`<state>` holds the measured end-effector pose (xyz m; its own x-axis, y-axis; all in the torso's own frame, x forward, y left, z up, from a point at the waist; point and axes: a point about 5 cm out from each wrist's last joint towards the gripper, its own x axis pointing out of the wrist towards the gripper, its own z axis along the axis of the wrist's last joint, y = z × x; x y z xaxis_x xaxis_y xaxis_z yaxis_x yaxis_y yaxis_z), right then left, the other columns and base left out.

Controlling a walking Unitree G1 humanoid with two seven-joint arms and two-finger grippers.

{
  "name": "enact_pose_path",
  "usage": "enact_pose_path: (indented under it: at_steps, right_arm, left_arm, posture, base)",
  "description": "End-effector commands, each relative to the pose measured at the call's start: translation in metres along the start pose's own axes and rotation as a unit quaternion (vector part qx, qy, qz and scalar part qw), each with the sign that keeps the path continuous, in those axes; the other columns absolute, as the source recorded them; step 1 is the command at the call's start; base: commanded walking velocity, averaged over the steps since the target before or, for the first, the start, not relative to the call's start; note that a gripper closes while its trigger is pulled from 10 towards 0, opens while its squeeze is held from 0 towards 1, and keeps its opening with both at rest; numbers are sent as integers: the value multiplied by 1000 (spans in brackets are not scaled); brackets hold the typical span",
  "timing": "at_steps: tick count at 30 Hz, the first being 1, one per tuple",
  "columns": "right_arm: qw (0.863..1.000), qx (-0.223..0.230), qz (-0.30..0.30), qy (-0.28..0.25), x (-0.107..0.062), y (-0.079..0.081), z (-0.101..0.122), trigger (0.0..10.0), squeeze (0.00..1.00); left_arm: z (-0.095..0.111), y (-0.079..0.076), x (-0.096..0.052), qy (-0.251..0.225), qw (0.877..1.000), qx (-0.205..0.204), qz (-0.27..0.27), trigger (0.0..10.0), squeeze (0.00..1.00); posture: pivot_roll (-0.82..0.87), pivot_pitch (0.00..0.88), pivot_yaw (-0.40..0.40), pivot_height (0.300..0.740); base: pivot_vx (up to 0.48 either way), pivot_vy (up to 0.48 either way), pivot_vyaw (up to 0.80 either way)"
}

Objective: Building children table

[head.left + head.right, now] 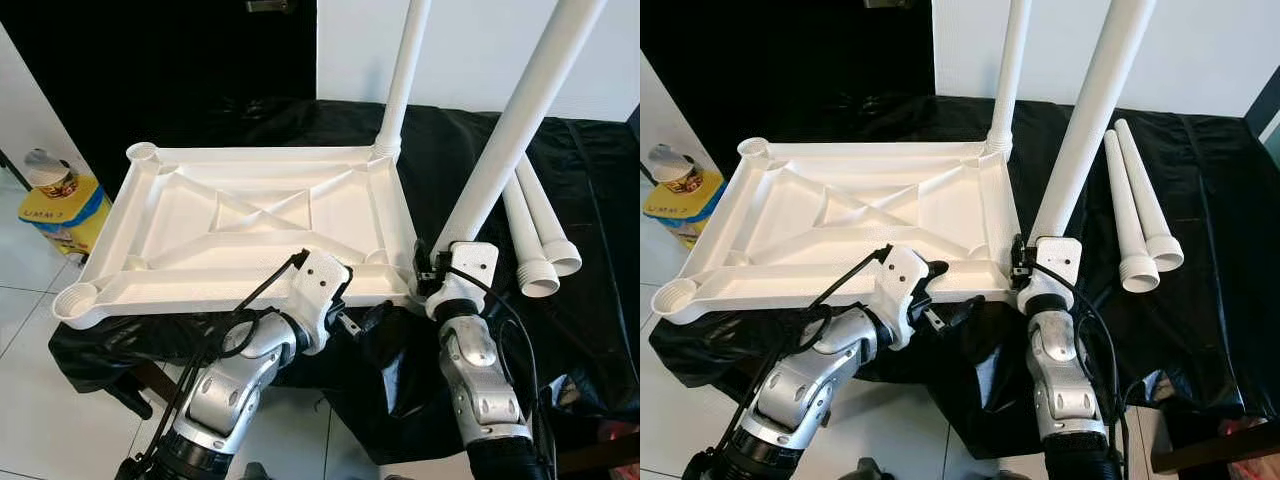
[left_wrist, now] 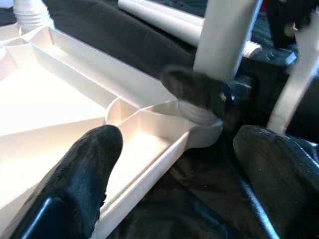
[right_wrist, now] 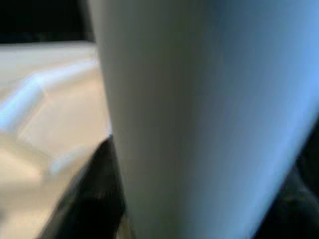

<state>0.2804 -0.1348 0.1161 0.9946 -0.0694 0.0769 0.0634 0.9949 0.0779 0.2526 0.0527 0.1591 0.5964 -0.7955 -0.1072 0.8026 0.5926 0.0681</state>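
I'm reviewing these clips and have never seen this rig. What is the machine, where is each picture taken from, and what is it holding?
It is a humanoid robot with two silver arms ending in black two-finger grippers. The two wide pictures come from its head, looking down; the two close-ups come from cameras on each wrist. On a black cloth lies a white tabletop, upside down. One leg already stands in its far right corner. The right gripper clasps a second leg at the near right corner socket. The left gripper is open astride the tabletop's near edge. Two spare legs lie on the cloth.

Only faint letters — seemingly "UMM" — show on the yellow box label.
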Motion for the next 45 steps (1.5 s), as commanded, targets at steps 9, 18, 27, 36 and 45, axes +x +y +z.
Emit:
enact_pose_path:
  at_steps: [9,18,27,36,45]
  right_arm:
    - [999,-26,2,-28,-15,-18,7,10000,0]
    - [996,-50,54,-48,-33,-28,9,10000,0]
    - [987,-88,130,-47,-42,-43,10,10000,0]
    - [978,-107,173,-50,-38,-49,14,10000,0]
    - [977,-107,176,-45,-37,-50,10,10000,0]
  left_arm:
    - [4,30,-11,9,998,27,47,10000,0]
    - [-8,58,-16,63,992,86,67,10000,0]
    - [-19,87,-5,123,977,161,66,10000,0]
    - [-30,108,7,169,971,166,45,10000,0]
    - [-34,132,9,224,959,163,66,10000,0]
  posture:
    - [17,112,-5,740]
    - [0,102,-5,740]
    - [11,76,-35,740]
    - [26,84,-52,740]
    - [25,78,-41,740]
  base:
    - [0,0,0]
    - [0,0,0]
    - [0,0,0]
    - [0,0,0]
    - [0,0,0]
